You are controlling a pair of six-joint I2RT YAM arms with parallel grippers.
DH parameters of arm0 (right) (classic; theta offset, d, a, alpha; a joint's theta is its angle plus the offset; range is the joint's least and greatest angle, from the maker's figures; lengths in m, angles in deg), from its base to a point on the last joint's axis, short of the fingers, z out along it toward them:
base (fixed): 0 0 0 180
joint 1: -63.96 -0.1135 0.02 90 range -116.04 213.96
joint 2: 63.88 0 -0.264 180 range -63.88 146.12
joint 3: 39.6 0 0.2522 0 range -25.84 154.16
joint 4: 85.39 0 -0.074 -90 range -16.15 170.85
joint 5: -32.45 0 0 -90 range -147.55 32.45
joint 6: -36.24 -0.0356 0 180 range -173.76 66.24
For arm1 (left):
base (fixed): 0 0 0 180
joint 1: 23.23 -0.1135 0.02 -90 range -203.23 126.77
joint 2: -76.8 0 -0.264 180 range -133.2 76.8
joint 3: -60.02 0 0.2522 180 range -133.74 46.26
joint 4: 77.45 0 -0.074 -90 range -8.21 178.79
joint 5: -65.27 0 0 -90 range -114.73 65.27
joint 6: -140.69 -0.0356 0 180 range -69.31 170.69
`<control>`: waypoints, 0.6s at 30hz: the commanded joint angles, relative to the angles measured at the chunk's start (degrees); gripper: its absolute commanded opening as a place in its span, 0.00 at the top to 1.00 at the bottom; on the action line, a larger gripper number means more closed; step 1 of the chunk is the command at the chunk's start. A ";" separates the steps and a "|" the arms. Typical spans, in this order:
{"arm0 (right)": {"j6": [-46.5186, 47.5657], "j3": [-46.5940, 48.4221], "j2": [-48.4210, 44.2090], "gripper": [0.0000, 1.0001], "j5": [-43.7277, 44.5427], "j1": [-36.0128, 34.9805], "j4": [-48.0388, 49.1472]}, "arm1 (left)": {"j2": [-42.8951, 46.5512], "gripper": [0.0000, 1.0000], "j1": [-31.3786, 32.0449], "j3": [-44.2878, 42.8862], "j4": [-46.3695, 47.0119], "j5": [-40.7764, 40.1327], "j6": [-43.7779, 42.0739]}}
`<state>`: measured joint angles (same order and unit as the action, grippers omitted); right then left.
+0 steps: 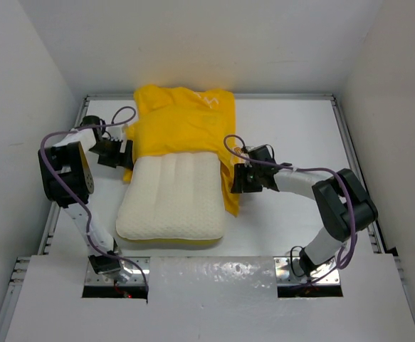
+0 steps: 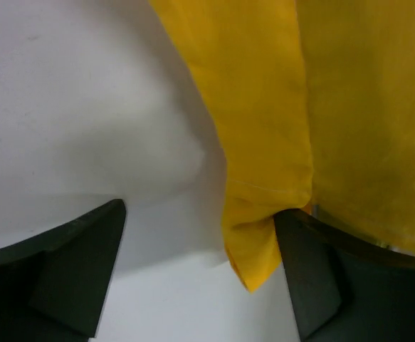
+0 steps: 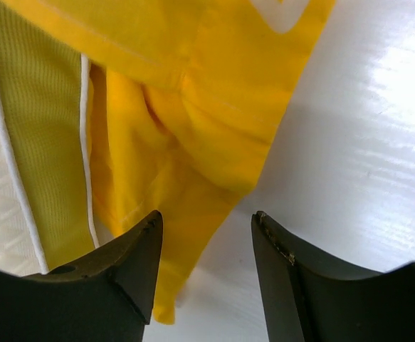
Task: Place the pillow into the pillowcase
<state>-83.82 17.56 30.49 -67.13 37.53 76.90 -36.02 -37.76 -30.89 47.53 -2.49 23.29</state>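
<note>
The cream-white pillow (image 1: pixel 171 199) lies in the table's middle, its far end under the bright yellow pillowcase (image 1: pixel 182 121), its near half bare. My left gripper (image 1: pixel 125 155) is open at the pillowcase's left edge; in the left wrist view a hanging corner of the pillowcase (image 2: pixel 253 249) rests against the right finger (image 2: pixel 314 285). My right gripper (image 1: pixel 235 178) is open at the pillowcase's right flap; in the right wrist view the pillowcase (image 3: pixel 200 135) lies between and past the fingers, beside the pillow's pale yellow edge band (image 3: pixel 43 135).
White walls enclose the white table (image 1: pixel 300 142) on three sides. A metal rail (image 1: pixel 353 149) runs along the right edge. The arms' base plates (image 1: pixel 114 274) sit at the near edge.
</note>
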 commanded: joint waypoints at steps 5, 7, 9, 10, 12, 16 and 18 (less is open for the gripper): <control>0.01 0.99 -4.45 0.44 -0.08 -2.13 -0.54 | -1.71 0.36 -0.33 3.66 1.97 7.99 -0.11; -0.26 1.77 -4.11 0.42 -1.13 -2.57 -0.10 | -2.14 0.47 -0.42 3.49 0.31 9.22 -0.98; -0.96 2.57 -3.67 0.42 -1.14 -3.01 -0.10 | -2.85 0.53 -0.42 2.62 -3.29 11.58 -2.39; -1.22 2.74 -3.40 0.42 -1.14 -3.18 -0.10 | -2.85 0.58 -0.42 2.44 -4.26 12.38 -2.92; -1.57 3.18 -2.79 0.41 -0.70 -3.71 -0.53 | -2.33 0.60 -0.42 1.65 -7.77 13.62 -4.85; -2.63 3.19 -1.29 0.41 2.29 -4.33 -2.29 | -0.31 0.43 -0.42 2.26 -12.70 13.80 -8.63; -2.54 2.92 -1.47 0.41 2.55 -5.11 -2.64 | 1.10 0.38 -0.42 3.92 -13.67 13.36 -9.86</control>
<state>-85.33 18.85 28.76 -66.28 33.37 75.26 -36.78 -37.95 -29.25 39.32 10.38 17.65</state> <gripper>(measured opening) 0.584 0.602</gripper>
